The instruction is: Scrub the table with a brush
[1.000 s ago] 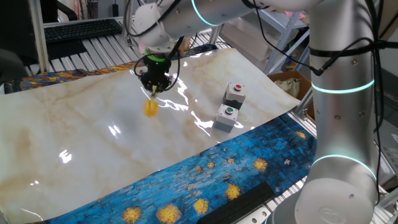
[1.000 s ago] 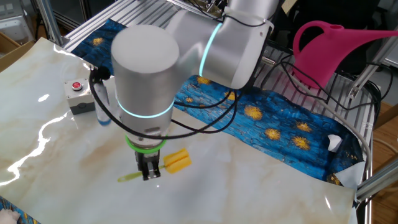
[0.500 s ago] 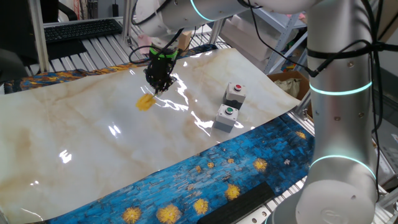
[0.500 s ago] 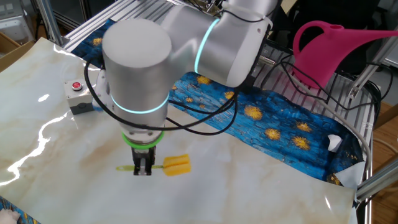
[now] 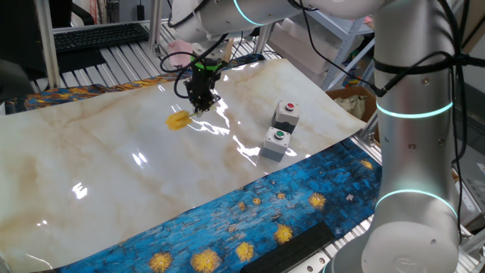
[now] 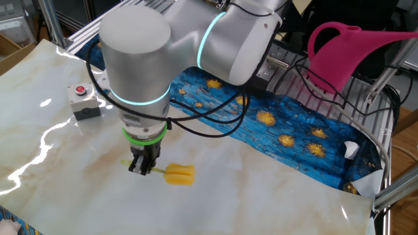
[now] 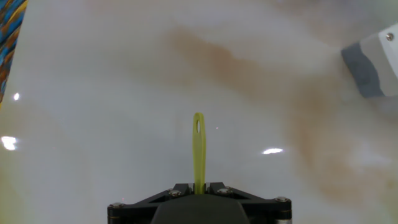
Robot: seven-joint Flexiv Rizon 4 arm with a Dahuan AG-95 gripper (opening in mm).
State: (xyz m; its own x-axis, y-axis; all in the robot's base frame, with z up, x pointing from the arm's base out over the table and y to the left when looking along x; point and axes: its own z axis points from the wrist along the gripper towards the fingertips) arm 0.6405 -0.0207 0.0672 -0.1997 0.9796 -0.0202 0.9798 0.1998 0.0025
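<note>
- Far left of one fixed view: the glossy cream marble-patterned table [image 5: 91, 167], tan-veined, bordered by blue cloth with yellow flowers [image 5: 250, 220]. No visible dirt or scrub marks can be made out on it.
- Left of centre: the small yellow brush with a blocky head and thin handle [image 5: 179, 120] is held above the slab, head pointing left, apparently not touching the surface.
- Just right of the head: the black two-finger gripper [image 5: 202, 104] is clamped on the thin handle. The hand view confirms it: fingers closed tight on the yellow-green handle [image 7: 198, 149], whose looped end pokes out ahead.
- The other fixed view agrees: gripper [image 6: 142, 167] holds the handle, brush head [image 6: 179, 175] to its right, above the marble.
- Further right: two grey button boxes, one red-buttoned [image 5: 286, 113], one green-buttoned [image 5: 276, 143], stand well apart from the brush.
- Judged step: brush grasped and held above the table.
- Next move calls for: lowering the brush to the slab, path held clear of the boxes.
</note>
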